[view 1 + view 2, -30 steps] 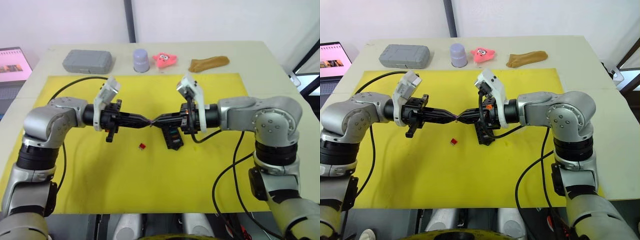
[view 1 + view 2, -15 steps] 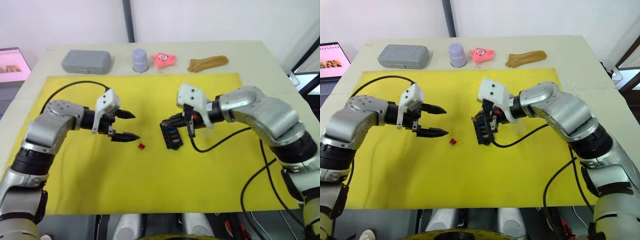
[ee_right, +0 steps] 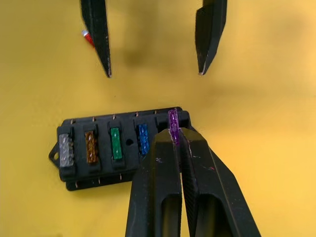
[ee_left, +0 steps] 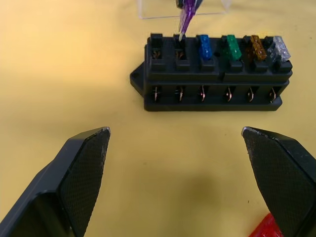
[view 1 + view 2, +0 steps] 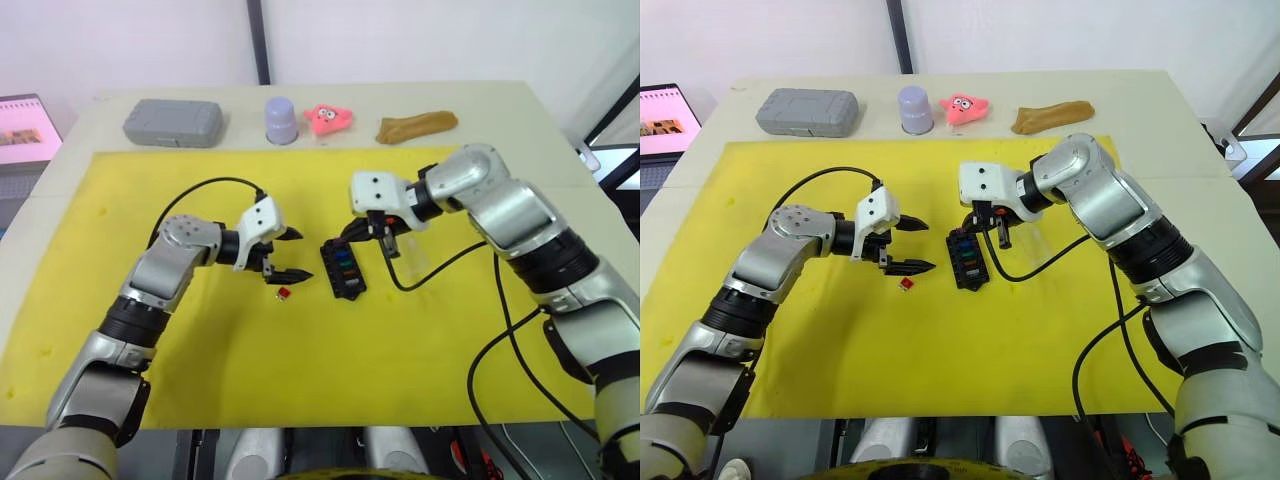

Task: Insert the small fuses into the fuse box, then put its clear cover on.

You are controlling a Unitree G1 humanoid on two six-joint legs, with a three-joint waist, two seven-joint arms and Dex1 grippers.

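Fuse-loading is under way: at frame center the right gripper (image 3: 178, 138), pinched on a purple fuse (image 3: 172, 126), holds it over an empty slot of the fuse box (image 5: 343, 268), where four fuses already sit. Next it likely needs a straight push down. The left gripper (image 5: 285, 253) hangs wide open and empty above a red fuse (image 5: 283, 293) just left of the box. The clear cover (image 4: 180, 8) lies just right of the box; open yellow mat (image 5: 300, 370) surrounds everything.

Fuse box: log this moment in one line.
right gripper: holds purple fuse over fuse box | left gripper: open | red fuse: on mat
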